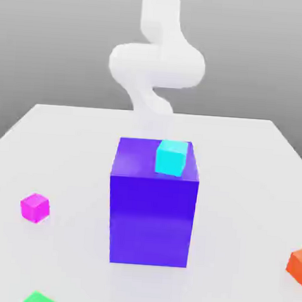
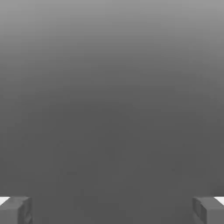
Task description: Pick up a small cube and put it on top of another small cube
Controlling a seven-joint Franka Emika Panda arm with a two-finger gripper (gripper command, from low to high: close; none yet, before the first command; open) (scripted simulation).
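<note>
A pale grey table spreads across the exterior view under a plain grey backdrop. Behind the table's far edge rises the white robot arm, blurred and curving in an S shape; its lower part drops down behind the big block.

The largest thing on the table is a tall blue-violet block, standing upright near the middle, directly in front of the arm. On its top face, toward the near corner on the exterior view's right, sits a small cyan cube, slightly turned, touching the block's top.

Three more small cubes lie on the table, well apart from each other and from the block. A magenta cube rests to the exterior view's left of the block. An orange cube lies at the exterior view's right edge, partly cut off. A green cube lies at the near edge on the exterior view's left, mostly cut off.

In the hand view, the gripper is spread wide, with nothing between its two fingers. One grey fingertip sits at one lower corner and the other at the opposite corner. Ahead of the gripper is plain grey; no cube lies near it.
</note>
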